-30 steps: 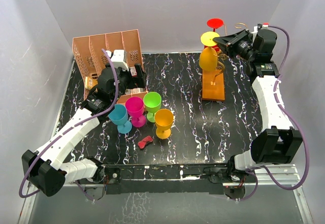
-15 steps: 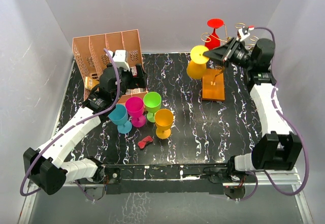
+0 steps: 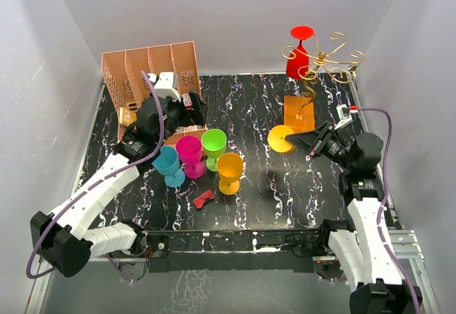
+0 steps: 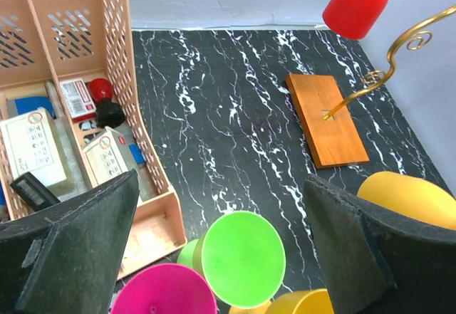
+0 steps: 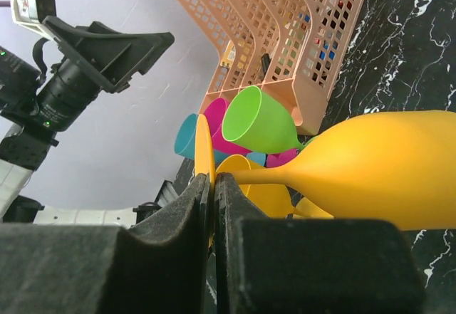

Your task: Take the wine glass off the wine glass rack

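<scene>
The wine glass rack [image 3: 331,56] is gold wire on an orange-brown wooden base [image 3: 299,112] at the back right; the left wrist view also shows the base [image 4: 328,118]. A red wine glass [image 3: 298,58] still hangs upside down from it. My right gripper [image 3: 295,141] is shut on the flat foot [image 5: 204,150] of a yellow wine glass [image 5: 385,168], held upside down in the air in front of the rack and apart from it. From above, only that glass's round foot [image 3: 280,139] shows. My left gripper [image 4: 221,207] stands open over the coloured glasses with nothing in it.
A pink slotted file organiser [image 3: 153,72] with small items stands at the back left. Blue [image 3: 167,163], magenta [image 3: 189,150], green [image 3: 213,143] and orange [image 3: 230,168] glasses cluster left of centre. A small red piece [image 3: 204,199] lies near the front.
My right arm has carried the yellow glass off the rack, down and toward the front of the table. The rack's gold arms now show bare. The left arm has barely moved.
</scene>
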Tool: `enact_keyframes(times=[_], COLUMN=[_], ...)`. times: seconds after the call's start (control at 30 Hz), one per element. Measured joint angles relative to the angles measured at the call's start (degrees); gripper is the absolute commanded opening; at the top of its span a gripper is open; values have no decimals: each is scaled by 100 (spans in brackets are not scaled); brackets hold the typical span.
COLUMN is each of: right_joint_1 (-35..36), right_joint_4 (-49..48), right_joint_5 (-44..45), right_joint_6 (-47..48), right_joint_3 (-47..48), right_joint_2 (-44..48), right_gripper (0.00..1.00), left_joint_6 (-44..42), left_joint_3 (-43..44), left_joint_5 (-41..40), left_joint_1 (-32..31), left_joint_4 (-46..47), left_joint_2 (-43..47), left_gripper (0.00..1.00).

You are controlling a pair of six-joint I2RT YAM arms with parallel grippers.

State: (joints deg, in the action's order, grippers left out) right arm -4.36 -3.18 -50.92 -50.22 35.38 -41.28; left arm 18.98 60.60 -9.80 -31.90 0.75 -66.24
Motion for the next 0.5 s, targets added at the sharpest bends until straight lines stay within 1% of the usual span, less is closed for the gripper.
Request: enact_keyframes(times=[0.13,0.23,0.33,0.43,0.5], right_joint_1=[0,0,0,2,2], right_joint_4=[31,17,-35,-579,-1239], right_joint_5=[195,365,448,400,295], right_joint_6=[-166,-240,-378,-901,-1600], right_joint_3=[-387,-389,-258,-179,-192], right_joint_2=[616,999,1150,1025,813], right_gripper=[8,8,8,8,8], left_joint_6=[310,761,1318,1886,2256], left_joint_3=[-227,-409,-479,-538,-619], left_joint_5=[258,625,1060,1587,1939], left_joint_1=[0,0,-4,-9,-9], left_joint_4=[-68,-304,-461,-428,-282], left_joint_2=[278,660,1143,1547,1683], left_gripper=[97,97,97,97,97])
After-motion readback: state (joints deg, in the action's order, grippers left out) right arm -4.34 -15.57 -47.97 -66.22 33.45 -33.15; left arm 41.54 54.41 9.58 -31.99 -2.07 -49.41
